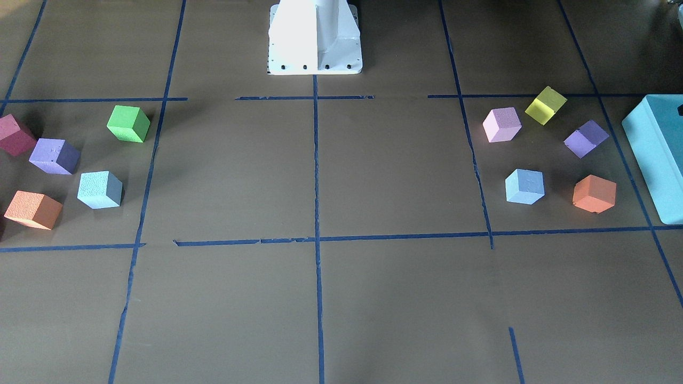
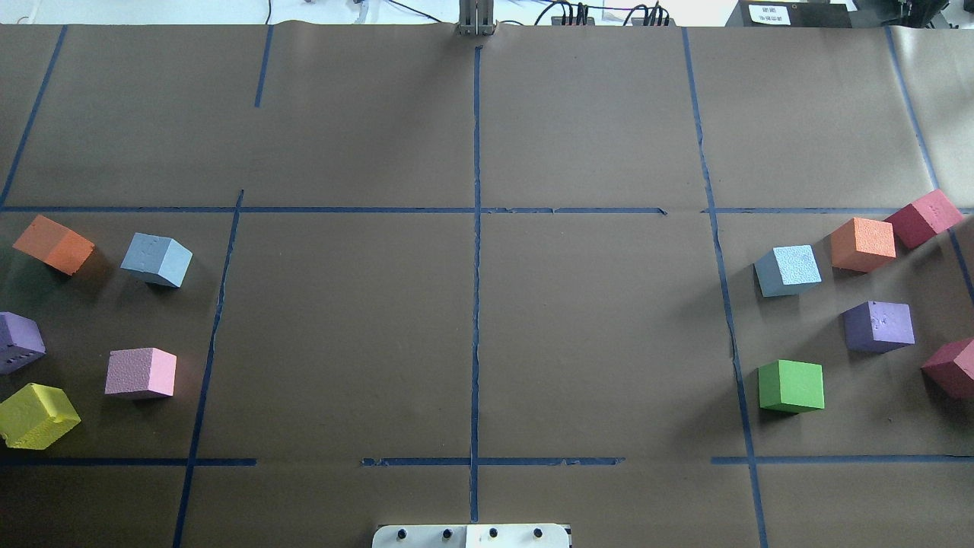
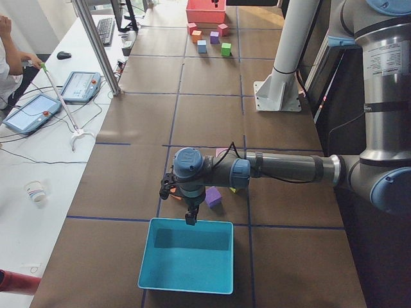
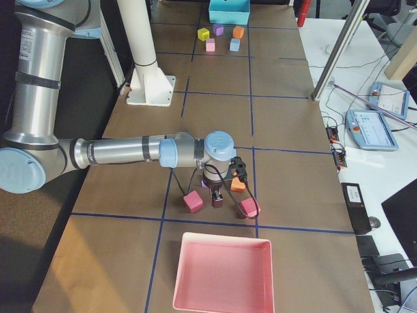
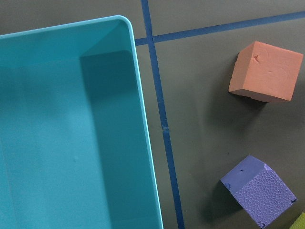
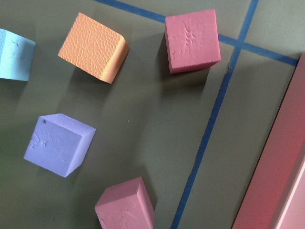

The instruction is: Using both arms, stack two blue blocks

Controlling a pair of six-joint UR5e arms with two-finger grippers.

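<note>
We see the left-side blue block (image 2: pixel 156 259) resting on the brown table paper, clear of its neighbours, with an orange block (image 2: pixel 53 243) near it. The left wrist camera does not catch it. That camera looks down on a corner of the teal box (image 5: pixel 71 143), the orange block and a purple block (image 5: pixel 257 191). The left gripper (image 3: pixel 191 218) hangs at the box's edge nearest the blocks, pointing down at the end of the left arm (image 3: pixel 282 168). We cannot tell whether its jaws are apart or together.

The right-side blue block (image 2: pixel 788 270) sits well apart from the first, across the table's middle, just beside a second orange block (image 2: pixel 862 243). In the right wrist view it shows only at the left edge, beyond that orange block. The right gripper (image 4: pixel 217 199) hangs from the right arm (image 4: pixel 124 151) between two crimson blocks (image 4: pixel 192 202), near the pink tray (image 4: pixel 221 274). Its jaws we likewise cannot judge.
</note>
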